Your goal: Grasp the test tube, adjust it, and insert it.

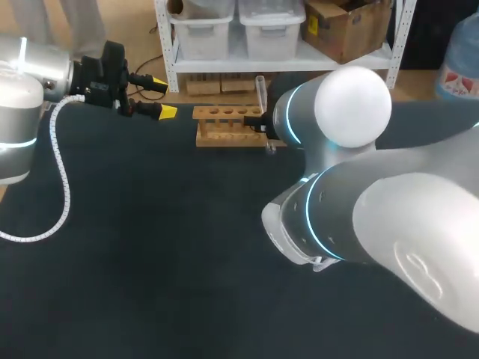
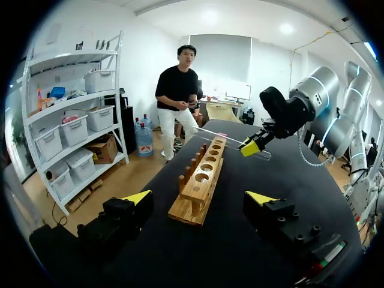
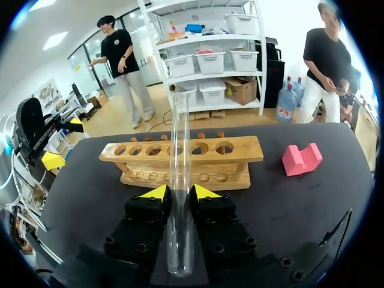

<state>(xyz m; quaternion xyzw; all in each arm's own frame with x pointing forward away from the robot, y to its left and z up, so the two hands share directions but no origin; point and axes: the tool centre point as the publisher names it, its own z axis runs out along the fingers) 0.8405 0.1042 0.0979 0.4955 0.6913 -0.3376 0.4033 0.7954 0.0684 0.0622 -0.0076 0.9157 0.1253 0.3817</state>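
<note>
Pinching the tube [image 3: 179, 138] from both sides with the right gripper [image 3: 179, 193], yellow tips tight on the glass. Holding it along the fingers, sloping, off the worktop [image 1: 150, 262], its far end out over the rack [image 3: 228, 157] near the right arm's end, in none of the holes. Over on the left: left gripper [image 2: 201, 198] spread wide, looking down the rack from well back. Beside the rack, a pink block [image 3: 302, 159].
</note>
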